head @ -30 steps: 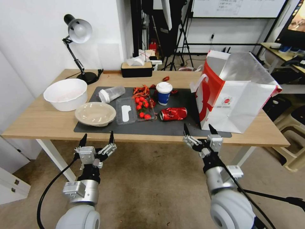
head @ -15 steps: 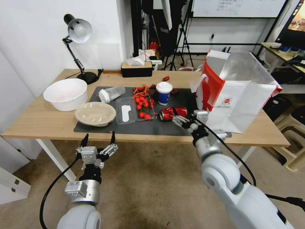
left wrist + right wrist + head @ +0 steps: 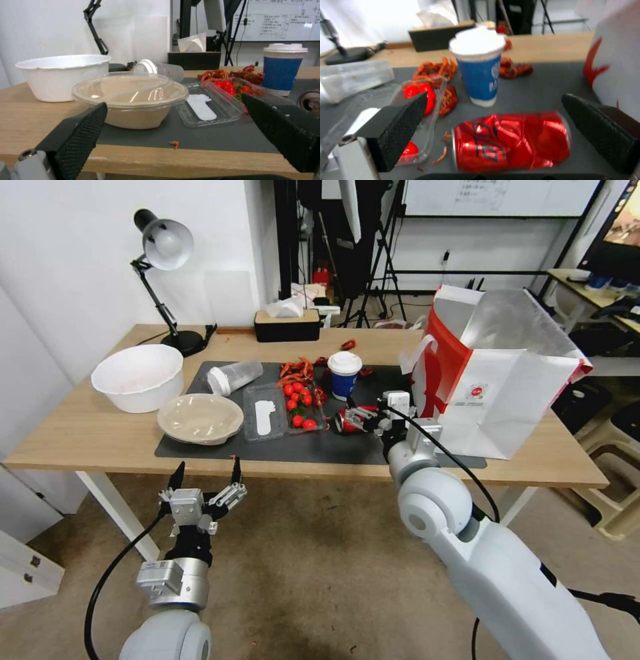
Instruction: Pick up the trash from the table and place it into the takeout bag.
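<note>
A plain white wall (image 3: pixel 73 280) stands on the left. The floor (image 3: pixel 313 573) is mottled brown and worn. At the table's far left a black desk lamp (image 3: pixel 163 247) tilts its grey shade. Far behind stand black tripods (image 3: pixel 383 260) and a whiteboard (image 3: pixel 500 197). On the far right sit a second desk (image 3: pixel 593 293) and beige stools (image 3: pixel 617 473).

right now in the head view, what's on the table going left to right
white bowl → beige bowl → clear tray → tomatoes → blue cup → right end effector over the red can → takeout bag
</note>
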### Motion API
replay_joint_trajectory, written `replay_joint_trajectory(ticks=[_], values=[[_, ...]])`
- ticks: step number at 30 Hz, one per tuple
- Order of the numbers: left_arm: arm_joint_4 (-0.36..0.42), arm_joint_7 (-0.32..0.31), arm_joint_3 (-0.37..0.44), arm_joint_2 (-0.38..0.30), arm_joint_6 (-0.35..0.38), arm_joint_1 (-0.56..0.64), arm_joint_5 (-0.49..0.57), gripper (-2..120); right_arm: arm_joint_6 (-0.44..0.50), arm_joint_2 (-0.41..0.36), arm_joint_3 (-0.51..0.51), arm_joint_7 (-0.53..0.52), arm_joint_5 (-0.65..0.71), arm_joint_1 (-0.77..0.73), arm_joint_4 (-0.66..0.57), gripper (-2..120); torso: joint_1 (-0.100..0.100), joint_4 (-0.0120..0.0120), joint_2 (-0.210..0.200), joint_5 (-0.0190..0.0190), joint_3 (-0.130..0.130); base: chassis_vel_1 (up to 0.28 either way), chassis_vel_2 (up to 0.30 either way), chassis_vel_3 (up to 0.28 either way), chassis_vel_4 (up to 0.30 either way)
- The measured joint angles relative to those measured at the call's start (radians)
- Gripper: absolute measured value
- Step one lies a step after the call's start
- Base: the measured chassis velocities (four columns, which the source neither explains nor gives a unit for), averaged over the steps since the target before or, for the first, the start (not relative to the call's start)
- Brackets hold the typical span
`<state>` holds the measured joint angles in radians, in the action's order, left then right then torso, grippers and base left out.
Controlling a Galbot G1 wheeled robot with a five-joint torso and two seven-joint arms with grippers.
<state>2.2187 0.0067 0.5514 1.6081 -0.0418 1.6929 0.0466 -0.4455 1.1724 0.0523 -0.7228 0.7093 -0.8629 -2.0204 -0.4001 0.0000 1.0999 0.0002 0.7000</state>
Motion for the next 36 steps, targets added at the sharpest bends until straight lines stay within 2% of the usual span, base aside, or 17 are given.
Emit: replay_joint_trajectory(ticks=[2, 5, 10, 18, 25, 36], values=[[0.0, 0.0, 0.0, 0.0, 0.0, 0.0, -0.001, 100, -0.004, 0.018, 0.001, -0.02, 0.0, 0.001, 0.009, 100, 0.0, -0.0001, 0.0, -0.0006, 0.0, 0.0, 0.0, 0.0, 0.0], [-0.002, 0.001, 0.001, 0.0, -0.001, 0.0, -0.002, 100, -0.026, 0.121, 0.005, -0.123, -0.008, 0.011, 0.054, 100, 0.0, 0.0, 0.0, -0.0005, 0.0, 0.0, 0.0, 0.0, 0.0], [-0.01, 0.002, 0.004, 0.0, -0.011, 0.001, -0.002, 100, -0.04, 0.186, 0.024, -0.169, -0.034, 0.04, 0.103, 100, 0.0, 0.0, 0.0, -0.0004, 0.0, 0.0, 0.0, 0.0, 0.0], [-0.024, 0.001, 0.011, 0.0, -0.024, 0.001, -0.002, 100, -0.049, 0.228, 0.032, -0.208, -0.018, 0.064, 0.146, 100, 0.0, -0.0001, 0.0, -0.0003, 0.0, 0.0, 0.0, 0.0, 0.0], [-0.037, 0.0, 0.01, 0.0, -0.027, -0.003, -0.001, 100, -0.042, 0.34, -0.004, -0.286, 0.051, 0.068, 0.156, 100, 0.0, 0.0001, 0.0, -0.0003, 0.0, 0.0, 0.0, 0.0, 0.0], [-0.038, 0.0, 0.011, 0.0, -0.028, -0.005, -0.001, 100, -0.042, 0.377, -0.027, -0.308, 0.077, 0.065, 0.15, 100, 0.0, -0.0001, 0.0, -0.0004, 0.0, 0.0, 0.0, 0.0, 0.0]])
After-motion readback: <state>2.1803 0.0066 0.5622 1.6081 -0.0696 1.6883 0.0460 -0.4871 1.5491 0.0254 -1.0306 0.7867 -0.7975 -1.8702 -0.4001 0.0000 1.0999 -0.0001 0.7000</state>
